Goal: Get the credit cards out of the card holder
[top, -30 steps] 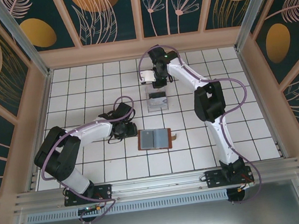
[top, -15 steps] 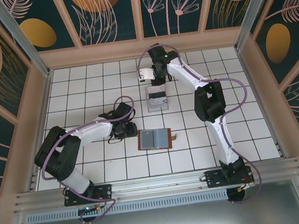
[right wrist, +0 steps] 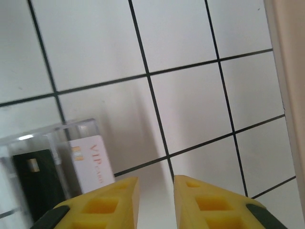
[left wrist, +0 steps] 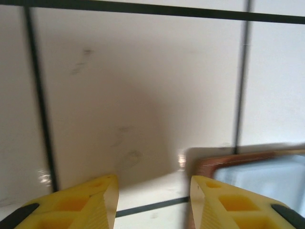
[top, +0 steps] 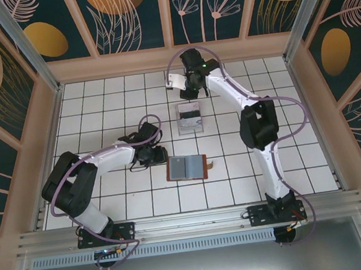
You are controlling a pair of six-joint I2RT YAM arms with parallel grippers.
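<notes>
While the left gripper (left wrist: 153, 187) sits low, fingers apart and empty, the open card holder (left wrist: 238, 174) lies just beside its right finger, seemingly not yet emptied; next comes pinching a card out. Farther off, the right gripper (right wrist: 156, 185), narrowly parted and empty, hovers just past the stand (right wrist: 57, 130) holding two cards (right wrist: 90, 162).

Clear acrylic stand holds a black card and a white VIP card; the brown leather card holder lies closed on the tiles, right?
No: the brown leather card holder lies open, grey-blue pockets up, per the top view. The clear acrylic stand does hold a black card and white VIP card.
</notes>
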